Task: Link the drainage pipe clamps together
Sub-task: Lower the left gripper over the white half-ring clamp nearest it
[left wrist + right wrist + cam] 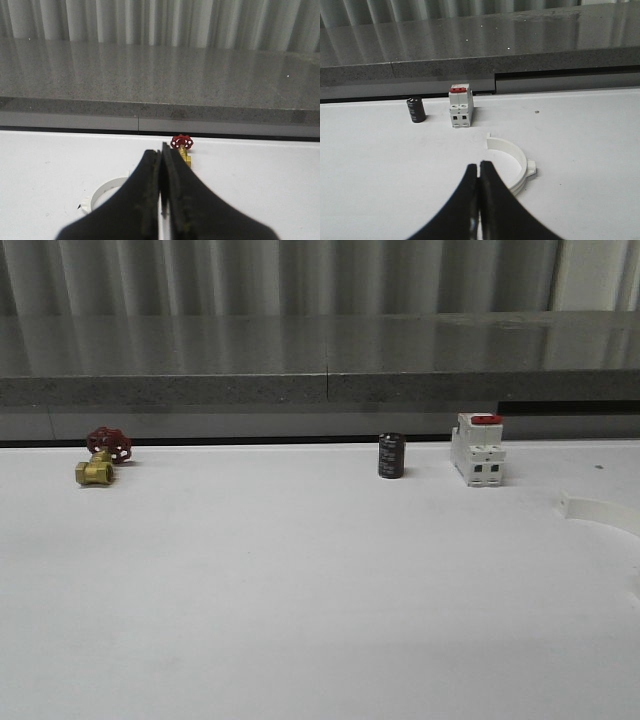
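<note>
One white drainage pipe clamp [514,159] lies flat on the white table just beyond my right gripper [478,165], which is shut with nothing in it. The same clamp [600,512] shows at the right edge of the front view. The other drainage pipe clamp [107,189] lies on the table close beside my left gripper [161,150], partly hidden behind one finger. The left gripper is also shut and empty, its black fingers pressed together above the table.
A brass valve with a red handwheel [103,456] sits at the back left, also seen as the valve [182,146]. A black cylinder [391,456] and a white switch with a red top [477,449] stand at the back right. A grey ledge [320,370] runs behind the table.
</note>
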`<state>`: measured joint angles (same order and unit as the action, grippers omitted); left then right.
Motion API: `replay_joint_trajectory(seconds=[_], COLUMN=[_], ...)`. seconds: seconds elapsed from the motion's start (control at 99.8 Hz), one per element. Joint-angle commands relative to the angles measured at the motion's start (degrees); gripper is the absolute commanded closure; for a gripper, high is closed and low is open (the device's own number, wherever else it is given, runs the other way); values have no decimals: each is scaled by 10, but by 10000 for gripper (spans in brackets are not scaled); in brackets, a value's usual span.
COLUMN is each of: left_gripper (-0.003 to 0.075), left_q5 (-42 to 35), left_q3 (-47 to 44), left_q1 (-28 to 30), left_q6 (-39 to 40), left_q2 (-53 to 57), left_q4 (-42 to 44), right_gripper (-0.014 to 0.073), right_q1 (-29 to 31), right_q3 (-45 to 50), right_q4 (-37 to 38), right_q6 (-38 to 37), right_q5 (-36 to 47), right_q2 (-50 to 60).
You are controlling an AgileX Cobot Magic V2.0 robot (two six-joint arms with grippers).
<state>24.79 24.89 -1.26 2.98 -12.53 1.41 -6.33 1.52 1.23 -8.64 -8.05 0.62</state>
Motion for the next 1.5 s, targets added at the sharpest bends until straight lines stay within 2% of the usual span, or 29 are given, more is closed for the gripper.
replay_joint_trajectory(seconds=[0.0, 0.13, 0.25, 0.711, 0.781, 0.851, 1.022, 1.092, 1.272, 1.492], left_gripper=[741, 741, 741, 736, 684, 574, 175, 88, 81, 81], left_q5=[22, 132, 196, 214, 218, 220, 220, 227, 242, 195], left_q3=[80, 161, 204, 206, 206, 206, 206, 206, 206, 219], left_q1=[1, 1, 1, 1, 1, 1, 1, 1, 1, 1], left_q6=[2, 1, 1, 1, 1, 1, 1, 1, 1, -3], left_q2=[-66, -146, -204, -278, -281, -283, -283, -283, -297, -383], left_q4=[3, 5, 2, 2, 2, 2, 2, -10, -20, -20], right_gripper=[662, 662, 662, 662, 662, 662, 662, 662, 662, 662], right_q1=[3, 3, 3, 3, 3, 3, 3, 3, 3, 3], right_q3=[-9, -9, -9, -9, -9, -9, -9, -9, -9, -9], right_q4=[6, 6, 6, 6, 6, 6, 6, 6, 6, 6], right_q6=[5, 5, 5, 5, 5, 5, 5, 5, 5, 5], right_q5=[45, 45, 45, 45, 45, 45, 45, 45, 45, 45], right_q2=[11, 11, 11, 11, 11, 11, 11, 11, 11, 11])
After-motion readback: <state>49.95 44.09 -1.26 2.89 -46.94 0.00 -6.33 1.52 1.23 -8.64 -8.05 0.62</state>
